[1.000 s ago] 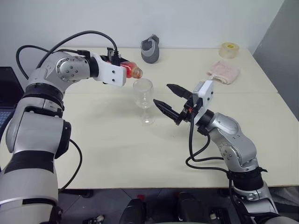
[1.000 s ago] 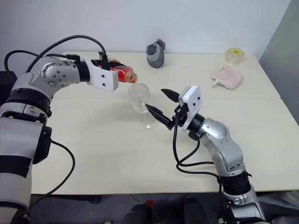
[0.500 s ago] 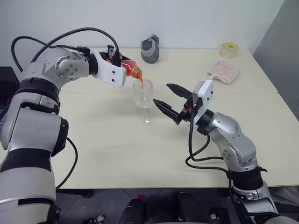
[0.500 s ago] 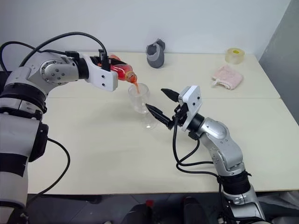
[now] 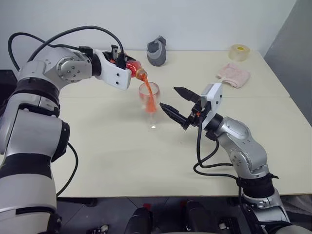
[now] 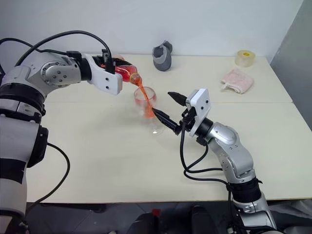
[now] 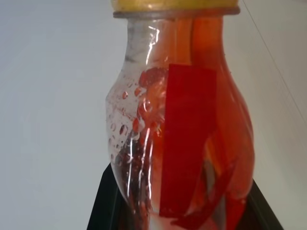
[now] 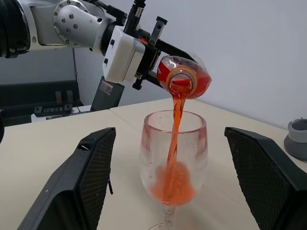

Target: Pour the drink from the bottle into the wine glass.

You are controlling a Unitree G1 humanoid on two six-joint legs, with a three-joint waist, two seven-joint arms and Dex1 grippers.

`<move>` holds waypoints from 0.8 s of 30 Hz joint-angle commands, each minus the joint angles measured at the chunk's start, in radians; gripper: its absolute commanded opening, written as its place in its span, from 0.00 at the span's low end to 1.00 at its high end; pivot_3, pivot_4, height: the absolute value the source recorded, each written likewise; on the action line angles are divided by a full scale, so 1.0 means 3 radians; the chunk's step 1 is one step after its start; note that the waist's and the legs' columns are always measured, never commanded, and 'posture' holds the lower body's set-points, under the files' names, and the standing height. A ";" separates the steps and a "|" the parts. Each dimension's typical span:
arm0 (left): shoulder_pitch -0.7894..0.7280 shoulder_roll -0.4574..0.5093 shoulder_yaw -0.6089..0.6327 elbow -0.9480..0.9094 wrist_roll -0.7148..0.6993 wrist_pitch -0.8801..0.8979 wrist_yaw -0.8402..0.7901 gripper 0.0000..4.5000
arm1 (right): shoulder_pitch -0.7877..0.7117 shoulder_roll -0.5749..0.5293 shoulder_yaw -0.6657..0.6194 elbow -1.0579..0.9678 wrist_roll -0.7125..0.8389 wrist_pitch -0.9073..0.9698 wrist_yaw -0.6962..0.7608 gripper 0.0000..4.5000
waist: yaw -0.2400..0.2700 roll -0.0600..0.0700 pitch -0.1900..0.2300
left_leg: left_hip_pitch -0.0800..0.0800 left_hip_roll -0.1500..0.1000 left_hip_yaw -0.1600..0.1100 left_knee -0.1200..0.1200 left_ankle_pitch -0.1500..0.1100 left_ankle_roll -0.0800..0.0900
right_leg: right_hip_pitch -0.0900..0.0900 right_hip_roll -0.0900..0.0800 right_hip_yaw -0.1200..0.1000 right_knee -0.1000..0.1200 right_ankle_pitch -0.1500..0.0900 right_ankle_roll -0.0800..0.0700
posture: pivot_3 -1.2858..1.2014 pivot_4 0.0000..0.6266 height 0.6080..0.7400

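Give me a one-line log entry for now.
left gripper: shut on bottle | drink: streaming into wine glass | right gripper: open beside glass

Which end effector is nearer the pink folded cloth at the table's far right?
Right. The right end effector stands open beside the clear stemmed wine glass, nearer to the pink folded cloth. The left end effector, gripping the tilted bottle, is beyond the glass.

The bottle (image 5: 135,71) hangs tipped above the wine glass (image 5: 149,102) (on the table (image 5: 122,156)); right gripper (image 5: 174,103) just right.
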 commanded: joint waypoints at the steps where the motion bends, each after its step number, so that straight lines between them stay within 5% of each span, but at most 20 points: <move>1: -0.0173 0.0103 0.0004 -0.0025 0.0009 -0.0026 0.0108 0.23 | -0.0060 0.0012 -0.0048 -0.0062 0.0003 -0.0100 0.0032 0.87 | 0.0000 0.0000 0.0000 | 0.0000 0.0000 0.0000 0.0000 0.0000 0.0000 | 0.0000 0.0000 0.0000 0.0000 0.0000 0.0000 | 0.52 0.24 1.00; 24: -0.0276 0.0148 -0.0179 0.0006 0.0209 -0.0029 0.0341 0.23 | -0.0048 0.0014 -0.0052 -0.0067 0.0006 -0.0094 0.0074 0.87 | -0.0001 0.0000 0.0000 | 0.0000 0.0000 0.0001 0.0000 0.0000 0.0000 | 0.0000 0.0000 0.0000 0.0001 0.0000 0.0000 | 0.52 0.24 1.00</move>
